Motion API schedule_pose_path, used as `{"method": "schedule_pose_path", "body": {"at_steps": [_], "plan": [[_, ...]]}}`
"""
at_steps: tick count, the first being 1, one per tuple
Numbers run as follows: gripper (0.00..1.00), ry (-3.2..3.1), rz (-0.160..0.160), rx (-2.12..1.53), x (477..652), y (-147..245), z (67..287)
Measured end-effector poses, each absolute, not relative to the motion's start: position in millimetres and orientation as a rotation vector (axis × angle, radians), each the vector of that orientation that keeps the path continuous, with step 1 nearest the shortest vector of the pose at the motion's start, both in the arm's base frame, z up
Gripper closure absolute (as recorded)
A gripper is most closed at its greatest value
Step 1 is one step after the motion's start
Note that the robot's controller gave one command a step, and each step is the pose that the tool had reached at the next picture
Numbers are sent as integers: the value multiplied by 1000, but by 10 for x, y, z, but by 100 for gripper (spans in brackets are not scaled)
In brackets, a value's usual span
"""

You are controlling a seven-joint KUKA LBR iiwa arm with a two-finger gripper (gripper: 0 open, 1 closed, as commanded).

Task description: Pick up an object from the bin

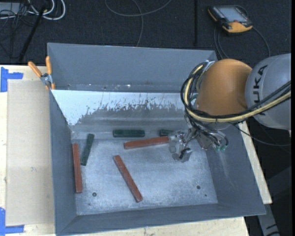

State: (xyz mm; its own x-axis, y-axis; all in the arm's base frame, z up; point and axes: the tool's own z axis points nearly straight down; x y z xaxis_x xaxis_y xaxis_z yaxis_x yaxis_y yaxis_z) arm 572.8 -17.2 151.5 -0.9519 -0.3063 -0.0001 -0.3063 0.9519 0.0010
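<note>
My gripper hangs low over the bin floor at the right, just past the right end of a reddish-brown flat stick that lies almost level across the middle. A short dark green piece sits just behind that end, partly hidden by the gripper. Further left along the back lies a dark green bar.
A second reddish-brown stick lies diagonally in the front middle. At the left wall a third reddish stick stands lengthwise, with a dark green bar slanting beside it. The arm's orange dome and cables hang over the bin's right back corner.
</note>
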Motion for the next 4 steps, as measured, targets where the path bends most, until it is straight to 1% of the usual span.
{"method": "schedule_pose_path", "body": {"at_steps": [1,2,3,4], "plan": [[0,-3120,-1,-350,5575,-431,1451],[0,-3120,0,-355,5561,-463,1444],[0,-3109,-1,-491,5707,-358,1302],[0,-3066,-1,-663,5966,-143,1053]]}}
